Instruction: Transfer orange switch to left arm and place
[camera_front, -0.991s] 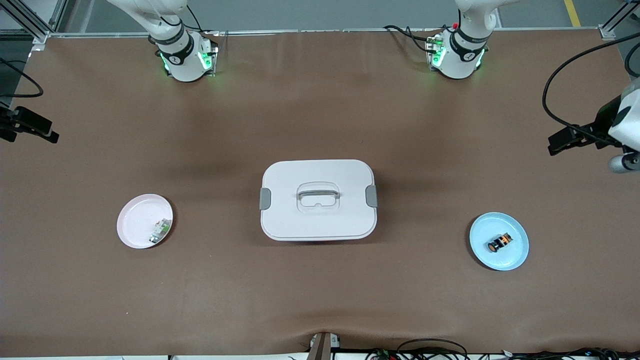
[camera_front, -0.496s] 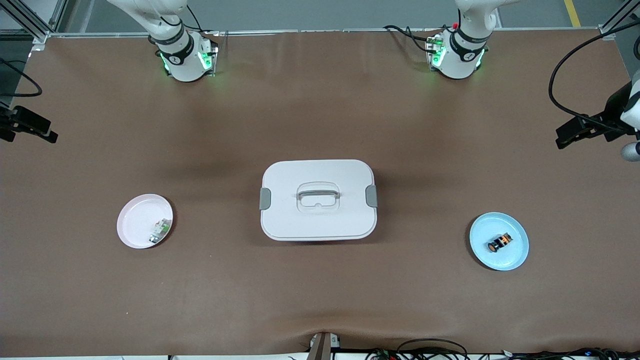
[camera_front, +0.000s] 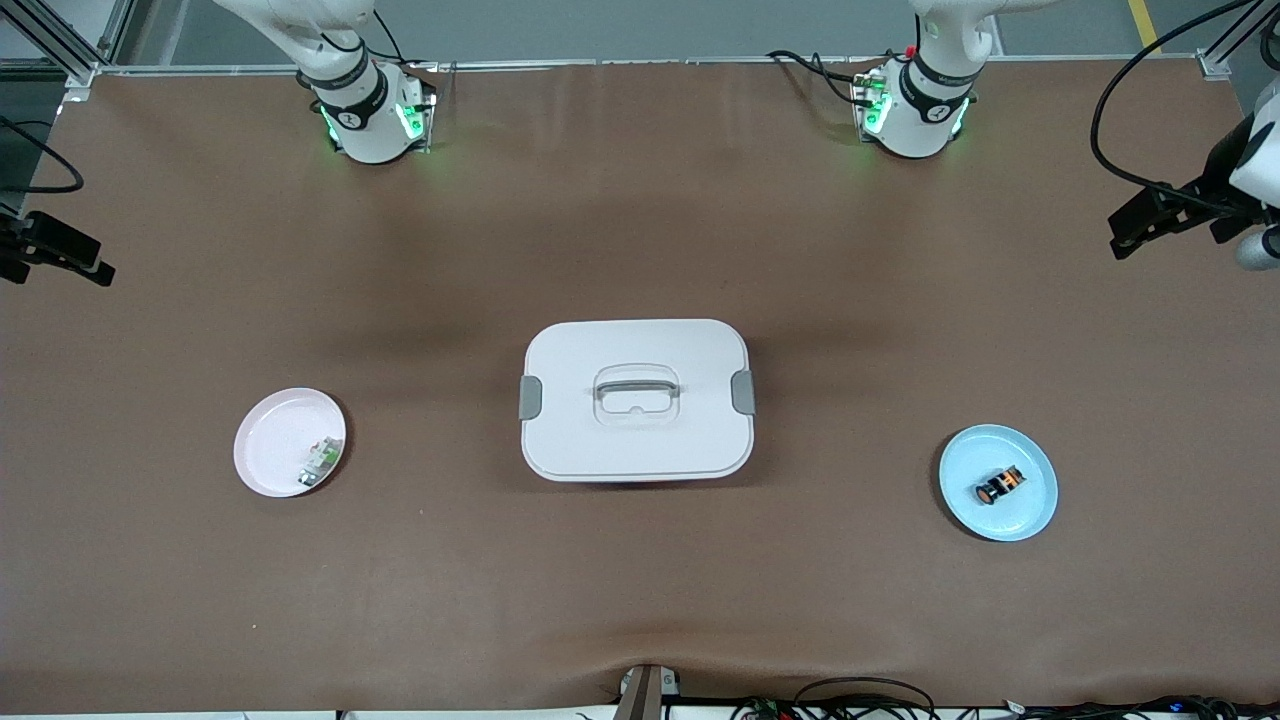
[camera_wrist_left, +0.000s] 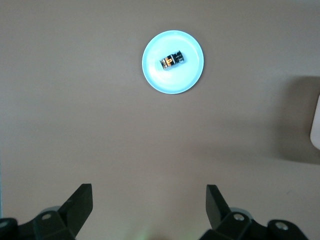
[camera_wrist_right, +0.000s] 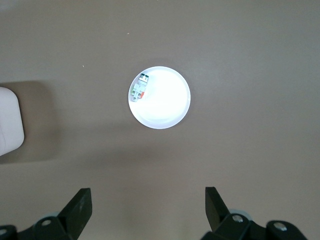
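Two plates flank the box (camera_front: 636, 400).
Switch (camera_front: 1001, 484) on blue plate (camera_front: 1030, 515); both grippers (camera_wrist_left: 149, 205) (camera_wrist_right: 148, 206) gape empty, high above the table.

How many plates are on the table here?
2. The pink plate lies toward the right arm's end, holding a small green-and-white part. The blue plate lies toward the left arm's end, holding the orange switch. The box sits between them; none looks hidden.
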